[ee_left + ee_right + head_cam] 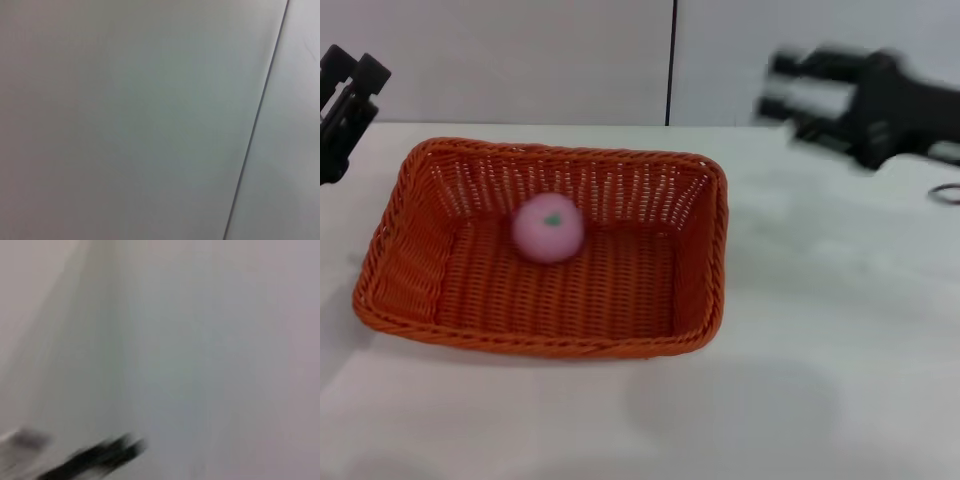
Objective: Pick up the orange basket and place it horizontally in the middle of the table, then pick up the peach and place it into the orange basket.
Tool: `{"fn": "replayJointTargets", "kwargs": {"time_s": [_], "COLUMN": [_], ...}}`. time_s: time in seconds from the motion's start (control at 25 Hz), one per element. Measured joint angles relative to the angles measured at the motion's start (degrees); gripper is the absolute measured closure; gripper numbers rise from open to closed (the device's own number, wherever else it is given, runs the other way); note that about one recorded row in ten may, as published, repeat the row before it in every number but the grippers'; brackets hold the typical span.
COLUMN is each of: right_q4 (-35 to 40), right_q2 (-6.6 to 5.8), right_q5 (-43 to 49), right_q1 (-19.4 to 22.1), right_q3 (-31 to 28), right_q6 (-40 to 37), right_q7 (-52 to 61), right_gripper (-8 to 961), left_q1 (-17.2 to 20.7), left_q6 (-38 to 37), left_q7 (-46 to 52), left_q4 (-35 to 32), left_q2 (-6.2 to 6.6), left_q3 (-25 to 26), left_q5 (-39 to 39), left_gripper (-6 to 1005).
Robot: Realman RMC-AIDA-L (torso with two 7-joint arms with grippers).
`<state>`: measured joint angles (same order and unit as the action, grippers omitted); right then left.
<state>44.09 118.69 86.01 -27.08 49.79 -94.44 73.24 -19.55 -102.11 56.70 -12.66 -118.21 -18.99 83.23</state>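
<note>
Two grippers show in the head view, both raised off the table [840,330] and both apart from the orange basket [545,250]. That basket lies lengthwise across the white top, left of centre, its open side up. The peach [549,228] rests inside it on the woven floor, toward the far wall, green leaf mark facing up. At the far left edge the left gripper [345,95] hangs beside the basket's far left corner; whether it is wide or narrow I cannot tell. High on the right, the right gripper [782,88] is smeared, holds nothing, and its two fingers [800,65] point left with a gap between them. Left wrist view: only a pale wall with one thin dark seam. Right wrist view: a blurred pale surface and a dark streak low down that I cannot identify
</note>
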Motion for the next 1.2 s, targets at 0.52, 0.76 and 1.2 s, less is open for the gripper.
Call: {"fn": "replayJointTargets", "kwargs": {"time_s": [0.52,0.76,1.2], "right_q4": [-24.0,-25.9,-27.6], "right_q2": [0.07,0.09,0.14], "right_q5": [-16.5,-16.5,-16.6], "right_q1": [7.1,7.2,7.3], "right_q3": [-23.6,-26.9,-30.4], "right_q6": [0.5,0.6,0.9], "right_q7": [-30.0,-33.2,-33.5], "right_gripper": [448,448,448], "left_q1": [2.0,2.0,2.9], "left_q6": [-3.3,-4.0,-5.4], "left_q7": [-0.8,-0.9,-0.9], "left_q4": [0.2,0.8,2.0], "left_q2": [-0.05,-0.08,-0.11], "left_q3": [0.5,0.3,0.4], "left_q5": [0.0,0.0,0.0], "left_gripper": [403,403,403]}}
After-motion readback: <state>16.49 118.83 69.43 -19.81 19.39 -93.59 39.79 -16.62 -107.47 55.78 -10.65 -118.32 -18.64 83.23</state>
